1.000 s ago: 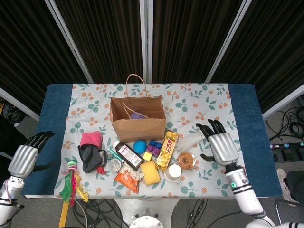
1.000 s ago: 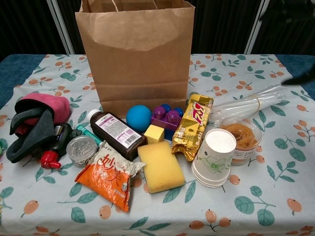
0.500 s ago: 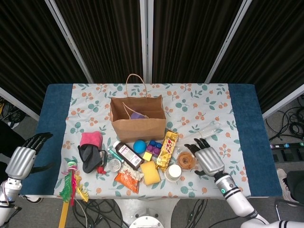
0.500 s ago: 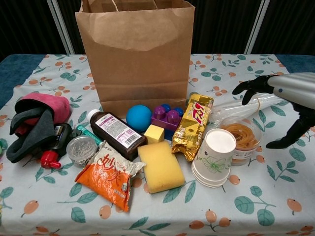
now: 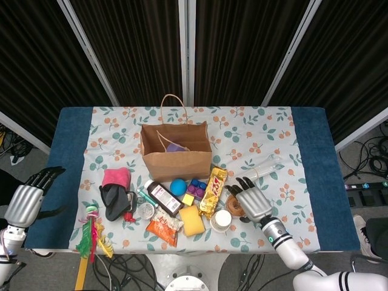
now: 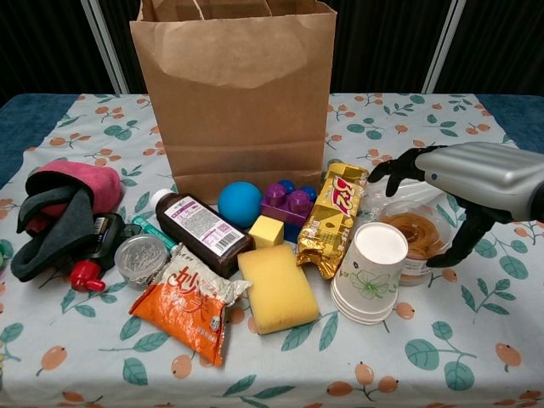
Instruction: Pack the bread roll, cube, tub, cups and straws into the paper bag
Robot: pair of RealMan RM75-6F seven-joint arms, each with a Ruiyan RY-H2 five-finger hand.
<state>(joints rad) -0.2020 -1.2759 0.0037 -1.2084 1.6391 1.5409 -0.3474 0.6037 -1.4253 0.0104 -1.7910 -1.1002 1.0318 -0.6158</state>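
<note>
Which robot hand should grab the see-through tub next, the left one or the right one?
The right hand. It hovers open just above the tub, beside the cups. The left hand hangs off the table's left edge, across all the clutter.

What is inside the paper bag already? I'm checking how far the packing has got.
In the head view, the paper bag shows something purple at the bottom, beside its inner handle. The front wall hides the rest; the chest view shows nothing inside.
</note>
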